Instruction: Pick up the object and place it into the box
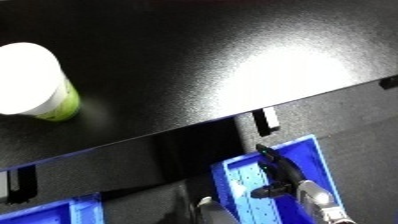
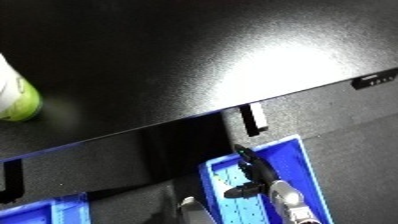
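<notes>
A white cup (image 1: 34, 80) with a lime-green band stands near the left edge of the glossy black bench (image 1: 222, 60); any printing on it is unreadable. Below the bench's front edge sits a blue bin (image 1: 306, 165). Above it hangs the right hand (image 1: 277, 176), fingers curled, holding nothing.

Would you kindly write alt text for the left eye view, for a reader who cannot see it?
A white and green cup stands at the left of a black table. Below the table's edge, the right hand hangs over a blue bin, holding nothing.
</notes>
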You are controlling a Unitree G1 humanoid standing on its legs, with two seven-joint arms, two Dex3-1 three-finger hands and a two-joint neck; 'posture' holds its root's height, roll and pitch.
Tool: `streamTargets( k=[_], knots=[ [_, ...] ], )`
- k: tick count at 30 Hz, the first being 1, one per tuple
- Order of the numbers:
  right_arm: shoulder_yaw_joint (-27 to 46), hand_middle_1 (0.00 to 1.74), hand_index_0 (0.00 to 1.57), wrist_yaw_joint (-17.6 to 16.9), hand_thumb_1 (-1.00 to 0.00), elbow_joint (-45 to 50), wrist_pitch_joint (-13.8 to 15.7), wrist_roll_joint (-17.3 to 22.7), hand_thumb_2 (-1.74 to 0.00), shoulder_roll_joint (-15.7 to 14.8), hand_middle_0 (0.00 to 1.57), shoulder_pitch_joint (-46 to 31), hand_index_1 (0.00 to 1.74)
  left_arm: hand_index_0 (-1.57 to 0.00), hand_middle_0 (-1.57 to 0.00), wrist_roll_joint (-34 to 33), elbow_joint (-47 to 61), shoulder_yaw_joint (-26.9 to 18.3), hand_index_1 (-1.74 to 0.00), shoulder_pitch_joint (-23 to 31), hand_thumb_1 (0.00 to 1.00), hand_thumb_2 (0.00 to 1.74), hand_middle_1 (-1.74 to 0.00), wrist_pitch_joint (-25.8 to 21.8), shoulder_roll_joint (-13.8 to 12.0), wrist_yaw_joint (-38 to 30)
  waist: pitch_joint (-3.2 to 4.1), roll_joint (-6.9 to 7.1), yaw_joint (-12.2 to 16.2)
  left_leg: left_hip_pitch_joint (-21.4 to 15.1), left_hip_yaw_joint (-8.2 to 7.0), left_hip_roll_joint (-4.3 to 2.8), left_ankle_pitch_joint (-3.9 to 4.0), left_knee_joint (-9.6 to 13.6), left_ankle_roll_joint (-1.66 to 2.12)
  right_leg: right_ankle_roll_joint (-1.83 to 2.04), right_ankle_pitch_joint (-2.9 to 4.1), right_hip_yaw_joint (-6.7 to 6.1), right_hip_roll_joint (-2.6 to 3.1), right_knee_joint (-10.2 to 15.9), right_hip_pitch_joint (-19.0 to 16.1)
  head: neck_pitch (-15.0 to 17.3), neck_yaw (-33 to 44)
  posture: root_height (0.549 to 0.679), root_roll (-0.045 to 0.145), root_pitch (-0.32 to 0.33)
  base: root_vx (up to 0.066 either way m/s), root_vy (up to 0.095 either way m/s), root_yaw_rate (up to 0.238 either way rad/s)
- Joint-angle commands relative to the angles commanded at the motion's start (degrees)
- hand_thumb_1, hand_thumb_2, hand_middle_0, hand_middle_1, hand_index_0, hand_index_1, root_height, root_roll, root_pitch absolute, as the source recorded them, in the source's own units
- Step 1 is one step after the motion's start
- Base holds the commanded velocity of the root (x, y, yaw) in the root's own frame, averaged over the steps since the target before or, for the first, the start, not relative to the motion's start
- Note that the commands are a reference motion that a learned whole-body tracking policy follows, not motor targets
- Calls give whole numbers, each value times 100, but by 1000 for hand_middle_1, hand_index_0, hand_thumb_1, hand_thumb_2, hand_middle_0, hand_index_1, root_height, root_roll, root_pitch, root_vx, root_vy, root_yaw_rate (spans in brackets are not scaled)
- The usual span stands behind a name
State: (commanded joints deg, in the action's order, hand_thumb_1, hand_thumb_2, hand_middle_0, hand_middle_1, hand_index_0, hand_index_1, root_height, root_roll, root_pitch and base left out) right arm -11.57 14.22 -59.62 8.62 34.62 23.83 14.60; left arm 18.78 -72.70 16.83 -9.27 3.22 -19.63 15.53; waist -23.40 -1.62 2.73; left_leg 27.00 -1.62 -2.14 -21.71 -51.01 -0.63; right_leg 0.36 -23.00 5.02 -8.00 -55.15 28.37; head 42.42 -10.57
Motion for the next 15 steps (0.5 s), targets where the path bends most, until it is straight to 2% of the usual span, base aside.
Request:
streamTargets(
  k=[5, 8, 11, 13, 15],
  knots=[
    [-118, 0, 0, -76, 0, -149, -181, -169, 0, -81, 0, 109, 0, 0, 0, -94, -50, -19, 0, -64, 0, 0, 0, -16, -50, -106, 21, 41, -150, 13, 81, 11, 98, 25, 24, 35, 20, 113, -93, 12, -61, 279, 1097, 616, 66, -37, 22, -40, 183],
    [-150, 0, 0, -131, 0, -263, -186, -204, 0, -136, 0, 127, 0, 0, 0, -172, -63, -3, 0, -120, 0, 0, 0, -24, -70, -123, 18, 45, -236, -12, 127, 27, 158, 71, 35, 63, 40, 177, -151, 34, -111, 294, 1508, 616, 65, -41, 25, -47, 215],
    [-159, 0, 0, -214, 0, -330, -216, -169, 0, -189, 0, 119, 0, 0, 0, -254, -85, 25, 0, -185, 0, 0, 0, -26, -106, -123, 1, 45, -320, -30, 174, 45, 246, 143, 49, 107, 54, 261, -202, 32, -160, 255, 2126, 617, 62, -46, 28, -61, 239],
    [-168, 0, 0, -284, 0, -355, -255, -153, 0, -229, 0, 91, 0, 0, 0, -296, -94, 40, 0, -208, 0, 0, 0, -49, -137, -122, -13, 46, -372, -42, 213, 55, 303, 184, 59, 132, 47, 321, -235, 17, -204, 216, 2421, 617, 62, -50, 42, -48, 235],
    [-183, 0, 0, -332, 0, -355, -292, -152, 0, -255, 0, 52, 0, 0, 0, -299, -81, 46, 0, -203, 0, 0, 0, -85, -162, -119, -28, 47, -402, -49, 245, 64, 324, 189, 60, 143, 30, 357, -259, 1, -242, 176, 2706, 616, 62, -55, 41, -13, 143]
  ],
)
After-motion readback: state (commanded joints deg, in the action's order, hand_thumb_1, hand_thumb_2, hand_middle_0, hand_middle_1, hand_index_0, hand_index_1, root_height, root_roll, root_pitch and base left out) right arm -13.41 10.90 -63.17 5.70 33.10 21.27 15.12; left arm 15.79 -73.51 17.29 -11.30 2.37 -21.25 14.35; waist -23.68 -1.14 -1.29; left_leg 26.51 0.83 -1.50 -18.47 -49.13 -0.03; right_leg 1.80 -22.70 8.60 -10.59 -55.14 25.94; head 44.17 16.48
